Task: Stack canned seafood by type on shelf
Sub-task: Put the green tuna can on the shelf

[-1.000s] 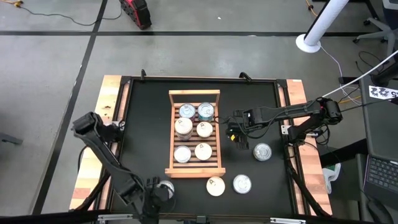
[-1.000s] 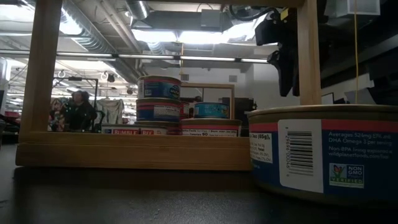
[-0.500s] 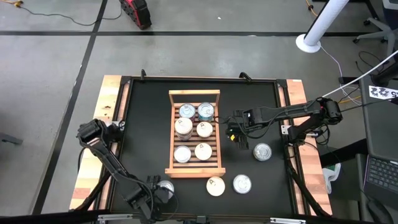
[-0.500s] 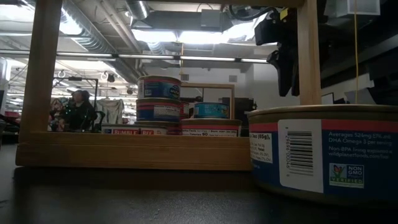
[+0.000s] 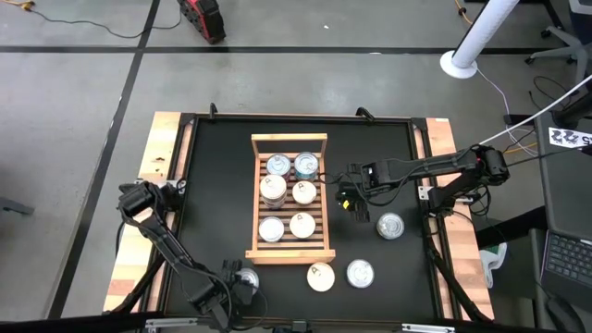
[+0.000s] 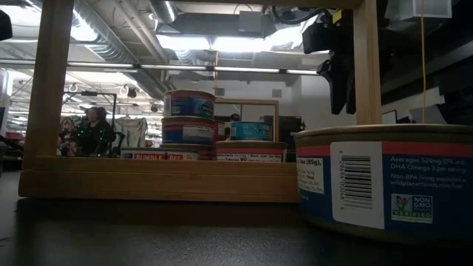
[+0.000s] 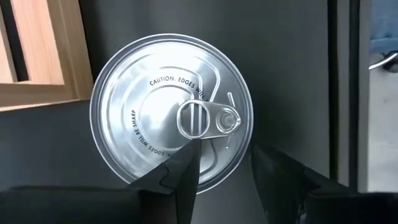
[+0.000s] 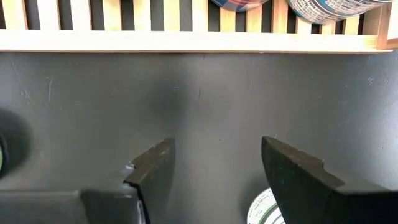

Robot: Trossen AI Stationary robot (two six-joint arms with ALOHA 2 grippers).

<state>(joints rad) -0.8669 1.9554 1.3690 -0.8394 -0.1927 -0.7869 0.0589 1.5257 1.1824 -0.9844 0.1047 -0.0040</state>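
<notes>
Two dark, near-black jointed arms, matte finish. Left gripper point(image 7: 221, 171): two flat black fingers point(image 7: 180, 174) with stepped, angular inner edges. Right gripper point(image 8: 214, 171): matching dark wedge-shaped fingers point(image 8: 295, 177), wider-set. Yellow marking on housing just behind right fingers.

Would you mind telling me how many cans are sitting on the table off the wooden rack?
4: one right of the rack, two near its front right corner, one under the left gripper near its front left corner. Others may be hidden.
</notes>
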